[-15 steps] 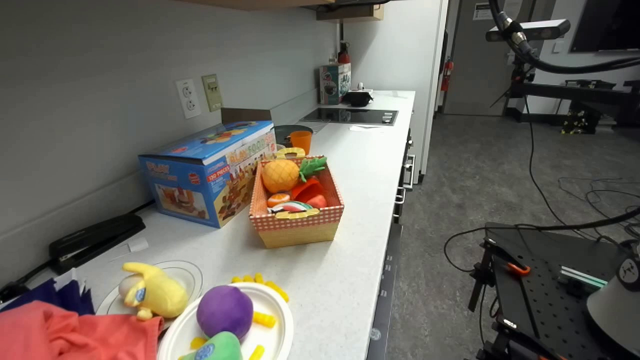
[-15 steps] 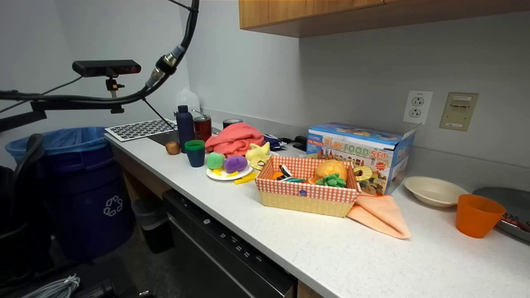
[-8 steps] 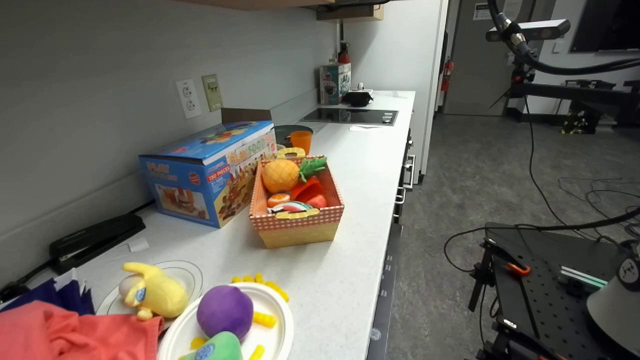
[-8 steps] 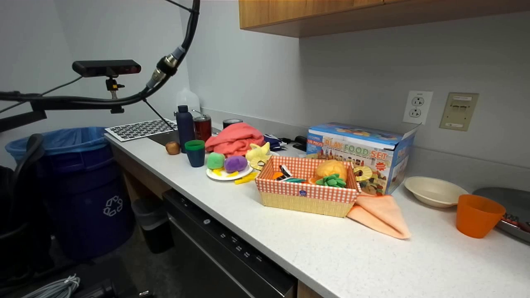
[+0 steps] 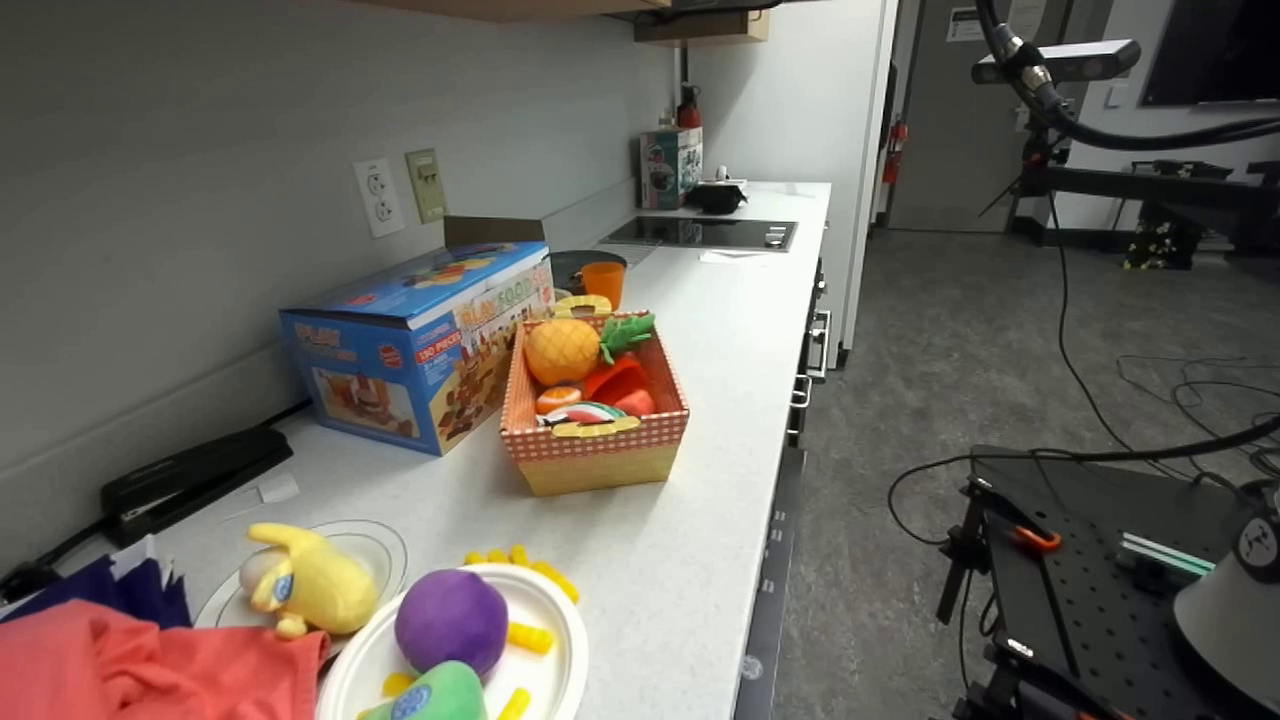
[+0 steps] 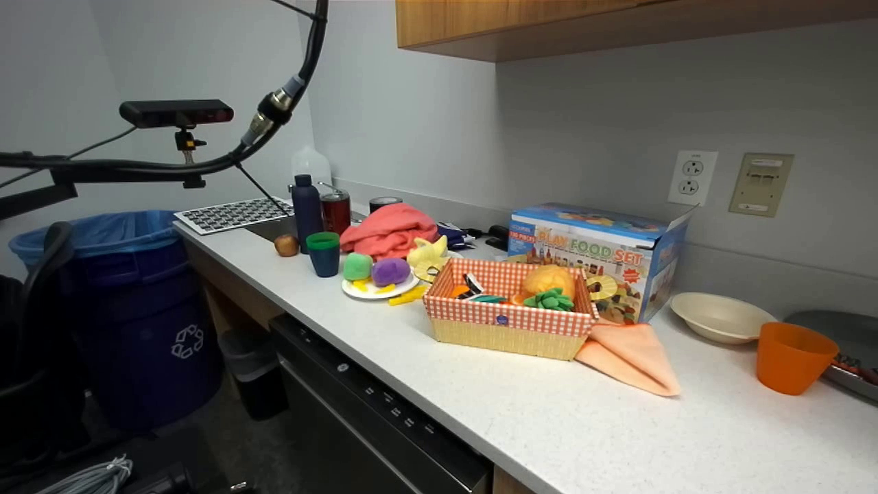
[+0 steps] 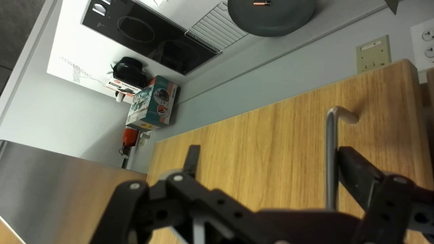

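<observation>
In the wrist view my gripper (image 7: 268, 149) is open, with its fingers wide apart in front of a wooden cabinet door (image 7: 257, 142). A silver bar handle (image 7: 332, 152) on the door stands between the fingers, right beside the right finger (image 7: 356, 169). The handle seems to touch that finger or lie very close to it; I cannot tell which. The left finger (image 7: 192, 159) is far from the handle. The lower end of the handle is hidden behind the gripper. Nothing is gripped. The gripper is out of view in both exterior views, where wooden cabinets (image 6: 521, 27) show at the top.
Below the cabinets, the counter (image 5: 730, 380) holds a checked basket (image 6: 507, 336) of toy food, a play food box (image 5: 400, 330), a plate (image 5: 570, 640) with plush toys, and an orange cup (image 6: 792, 360). A stovetop (image 7: 152, 37) and a pan (image 7: 271, 20) show in the wrist view.
</observation>
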### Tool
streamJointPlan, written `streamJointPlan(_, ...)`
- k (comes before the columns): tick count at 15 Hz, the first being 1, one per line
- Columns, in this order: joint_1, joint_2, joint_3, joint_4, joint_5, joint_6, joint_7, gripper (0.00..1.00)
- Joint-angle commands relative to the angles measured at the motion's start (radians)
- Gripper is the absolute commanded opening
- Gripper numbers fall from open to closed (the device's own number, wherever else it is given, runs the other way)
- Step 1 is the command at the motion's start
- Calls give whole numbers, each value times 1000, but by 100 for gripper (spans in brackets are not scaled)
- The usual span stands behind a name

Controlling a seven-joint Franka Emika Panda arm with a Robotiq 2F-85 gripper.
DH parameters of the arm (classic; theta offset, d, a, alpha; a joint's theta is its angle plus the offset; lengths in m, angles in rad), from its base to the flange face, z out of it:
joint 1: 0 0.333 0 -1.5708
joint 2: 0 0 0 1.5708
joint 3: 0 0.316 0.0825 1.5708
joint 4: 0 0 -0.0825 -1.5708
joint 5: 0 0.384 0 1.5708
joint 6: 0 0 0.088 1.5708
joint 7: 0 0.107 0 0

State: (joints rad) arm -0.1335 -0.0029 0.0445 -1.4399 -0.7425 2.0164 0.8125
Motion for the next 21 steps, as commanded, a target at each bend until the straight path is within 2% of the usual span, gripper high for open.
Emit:
streamJointPlan(1, -38, -107, -40, -167, -3, -35, 43, 100)
streamJointPlan(3, -41, -157, -47, -223, -11, -41, 77, 100)
streamJointPlan(4, -18, -179, -73, -244, -22, -45, 93, 100)
streamJointPlan(8, -42, -286, -77, -349, -82, -39, 155, 100)
streamJointPlan(13, -74, -409, -88, -479, -107, 9, 163, 100)
streamJointPlan(18, -125, -548, -97, -590, -136, -11, 156, 100)
streamJointPlan(21, -178, -591, -111, -617, -212, -78, 180, 100)
